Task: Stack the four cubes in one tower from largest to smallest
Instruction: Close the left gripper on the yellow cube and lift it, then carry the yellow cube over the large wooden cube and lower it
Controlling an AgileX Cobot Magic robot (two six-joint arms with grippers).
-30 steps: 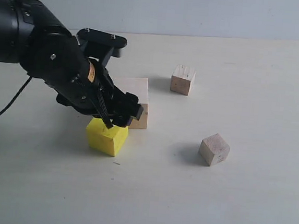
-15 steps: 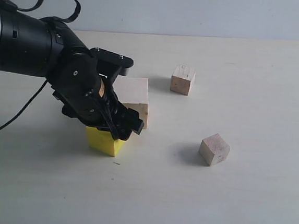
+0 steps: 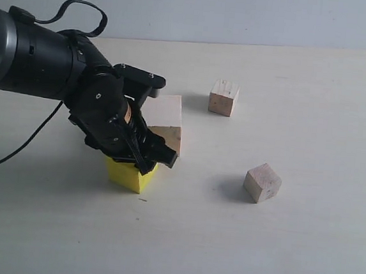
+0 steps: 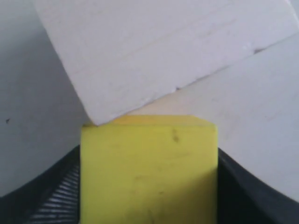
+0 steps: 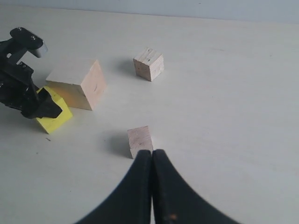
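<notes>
Exterior view, pale tabletop [image 3: 301, 250], wall [image 3: 245, 14], yellow cube [image 3: 128, 176]

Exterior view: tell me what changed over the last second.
The left gripper came down over the yellow cube. Its fingers now flank the cube's sides, though a firm grip can't be confirmed. The yellow cube itself, the large pale cube and both small wooden cubes stayed put.

Left gripper [image 3: 150, 162] on yellow cube [image 3: 128, 176]
</notes>
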